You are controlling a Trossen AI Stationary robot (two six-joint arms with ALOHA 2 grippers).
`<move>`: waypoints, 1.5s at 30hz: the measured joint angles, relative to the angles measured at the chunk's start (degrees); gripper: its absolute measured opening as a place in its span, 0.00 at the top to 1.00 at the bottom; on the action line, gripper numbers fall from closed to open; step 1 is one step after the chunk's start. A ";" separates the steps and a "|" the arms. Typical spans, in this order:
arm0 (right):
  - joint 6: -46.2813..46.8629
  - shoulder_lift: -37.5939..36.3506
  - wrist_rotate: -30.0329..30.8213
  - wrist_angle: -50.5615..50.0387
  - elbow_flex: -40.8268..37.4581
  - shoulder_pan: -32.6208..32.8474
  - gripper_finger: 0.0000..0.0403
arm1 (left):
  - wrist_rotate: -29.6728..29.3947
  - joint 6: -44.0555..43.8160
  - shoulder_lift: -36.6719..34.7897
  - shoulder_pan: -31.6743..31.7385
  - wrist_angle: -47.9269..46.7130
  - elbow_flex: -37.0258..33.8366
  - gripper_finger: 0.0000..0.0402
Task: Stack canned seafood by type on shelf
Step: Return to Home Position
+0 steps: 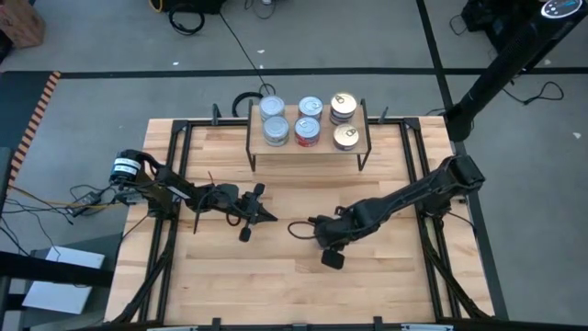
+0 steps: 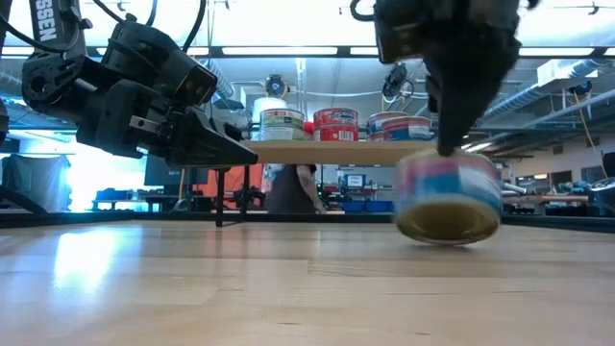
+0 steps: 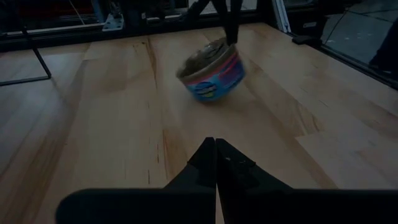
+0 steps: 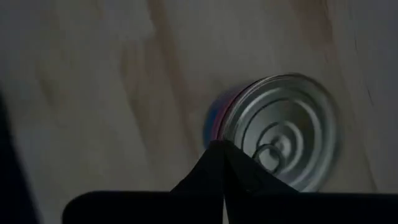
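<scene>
A tin of canned seafood (image 2: 449, 197) with a blue, pink and white label and a silver pull-tab top (image 4: 283, 134) hangs tilted low over the table's middle, with my right gripper (image 2: 447, 144) shut on it from above. In the high view the right gripper (image 1: 323, 237) hides the tin. My left gripper (image 1: 272, 218) hovers shut to its left, empty, pointing at the tin (image 3: 211, 71). At the table's far edge stands the shelf (image 1: 326, 147), with silver-blue, red-labelled and gold tins stacked on its board. My right gripper has the tin by the rim of its top (image 4: 231, 144), beside the pull tab, nipped between the two shut fingertips (image 3: 231, 31). The fingers come from above, pointing steeply down. The tin hangs tilted below them, its low edge (image 2: 447, 238) close over the table.
The shelf's thin black legs (image 2: 219, 197) stand on the wooden table (image 1: 276, 276) at the far side. Black frame rails (image 1: 170, 230) run along the table's left and right edges. Bare wood lies near the front edge.
</scene>
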 joint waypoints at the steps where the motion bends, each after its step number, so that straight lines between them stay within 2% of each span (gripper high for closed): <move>1: 0.99 -0.36 -0.60 0.76 0.02 -0.34 0.99 | -0.01 0.00 0.00 -0.01 0.00 0.00 0.99; 7: 6.07 -0.68 -6.98 6.37 0.07 -2.61 1.00 | 0.00 -0.06 0.00 -0.02 0.00 0.00 0.99; 17: 10.44 -0.68 -11.51 7.33 0.11 -5.30 1.00 | 0.00 -0.33 0.00 -0.02 -0.02 0.00 0.99; 36: 9.63 -0.81 -11.44 2.44 0.28 -7.72 0.99 | 0.00 -0.37 0.00 0.00 -0.24 0.00 0.99; 45: 8.33 -0.77 -8.24 -0.37 0.24 -8.18 0.90 | 0.02 -0.39 0.00 0.00 -0.28 0.00 0.99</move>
